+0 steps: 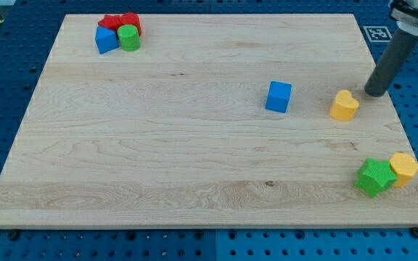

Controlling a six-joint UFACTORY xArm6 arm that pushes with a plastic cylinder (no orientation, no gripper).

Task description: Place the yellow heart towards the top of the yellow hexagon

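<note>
**Tip just right of the yellow heart**

My tip (374, 93) rests on the bench (158, 145) at the right side, just beside the yellow heart (344, 106), slightly farther back and to its right; I cannot tell whether they touch. There is no hand on this rod, so nothing is grasped. The yellow hexagon (404, 167) sits near the right near corner, touching a green star (375, 177) on its left. A blue cube (279, 96) stands left of the heart. In the far left corner, a red block (120, 22), a blue block (106, 39) and a green block (128, 37) cluster together.
</note>
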